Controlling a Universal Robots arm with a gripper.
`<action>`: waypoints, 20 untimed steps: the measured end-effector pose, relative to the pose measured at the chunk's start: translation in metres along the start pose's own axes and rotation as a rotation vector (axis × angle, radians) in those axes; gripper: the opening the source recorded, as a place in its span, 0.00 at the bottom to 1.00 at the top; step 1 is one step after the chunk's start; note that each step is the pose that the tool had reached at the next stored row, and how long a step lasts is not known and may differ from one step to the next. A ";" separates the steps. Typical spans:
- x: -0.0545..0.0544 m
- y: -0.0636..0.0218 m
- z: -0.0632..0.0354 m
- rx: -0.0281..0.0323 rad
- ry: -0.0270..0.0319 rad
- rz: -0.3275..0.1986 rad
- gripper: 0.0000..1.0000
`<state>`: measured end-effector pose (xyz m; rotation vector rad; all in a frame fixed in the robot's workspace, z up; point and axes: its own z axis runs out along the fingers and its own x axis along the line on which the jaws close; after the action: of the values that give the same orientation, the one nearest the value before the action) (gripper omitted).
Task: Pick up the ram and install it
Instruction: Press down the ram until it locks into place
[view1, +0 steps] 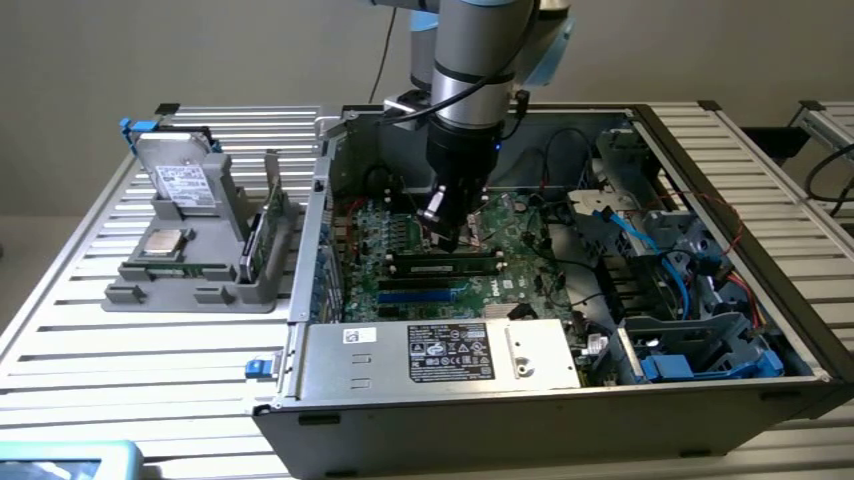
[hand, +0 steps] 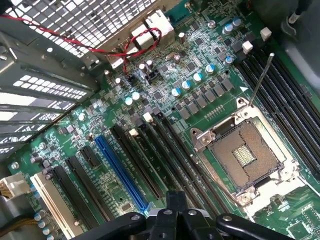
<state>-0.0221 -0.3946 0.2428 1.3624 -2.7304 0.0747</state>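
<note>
The ram, a long dark-green strip with black chips, lies along the black memory slots of the motherboard inside the open computer case. My gripper hangs just above the board, a little behind the ram, and is not touching it. In the wrist view my gripper is shut with nothing between its fingers. It hovers over the memory slots, beside the empty processor socket. A second green strip stands on edge in the grey fixture outside the case.
The grey fixture at the exterior view's left also holds a silver processor chip and a boxy silver drive. A labelled power supply fills the case's front. Blue and black cables and drive cages crowd the case's right side.
</note>
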 end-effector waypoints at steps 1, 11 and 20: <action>0.000 0.0000 0.0000 -0.0013 0.0001 0.013 0.11; 0.000 0.0000 0.0000 -0.0138 0.0003 0.140 0.11; 0.000 0.0000 0.0000 -0.0256 0.0008 0.255 0.11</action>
<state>-0.0221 -0.3946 0.2428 1.0001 -2.8778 0.0570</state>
